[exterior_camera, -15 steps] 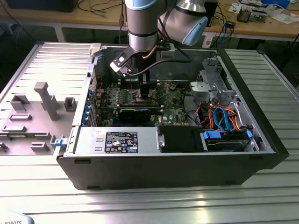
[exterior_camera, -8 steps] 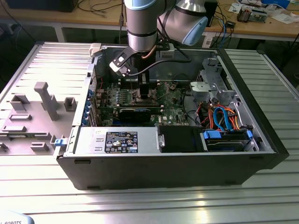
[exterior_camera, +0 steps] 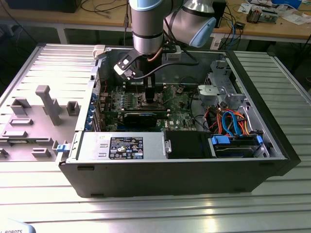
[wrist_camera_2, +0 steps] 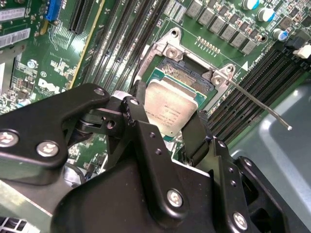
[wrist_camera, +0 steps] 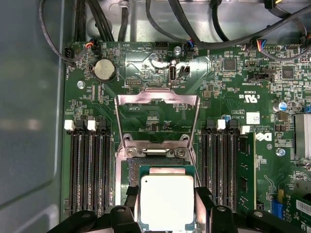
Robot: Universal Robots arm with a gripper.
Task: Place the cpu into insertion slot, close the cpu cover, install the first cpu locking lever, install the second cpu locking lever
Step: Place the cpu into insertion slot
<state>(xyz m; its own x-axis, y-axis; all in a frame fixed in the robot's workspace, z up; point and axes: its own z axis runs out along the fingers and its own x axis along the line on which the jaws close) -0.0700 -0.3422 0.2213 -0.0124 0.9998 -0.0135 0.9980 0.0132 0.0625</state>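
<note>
Clamped on the cpu (wrist_camera_2: 170, 109) (wrist_camera: 166, 201) at two opposite edges with the fingers (wrist_camera_2: 194, 133), holding it flat over the insertion slot (wrist_camera_2: 187, 73), mid-motherboard (wrist_camera: 141, 73) between the memory-slot banks, away from the board's edges. Beyond the slot, standing open: the cpu cover (wrist_camera: 156, 98).

The silvery square chip (wrist_camera: 166, 201) lies flat over the dark, metal-rimmed socket (wrist_camera_2: 187, 73). The thin metal frame cover (wrist_camera: 156, 98) stands swung open at one socket edge.
</note>
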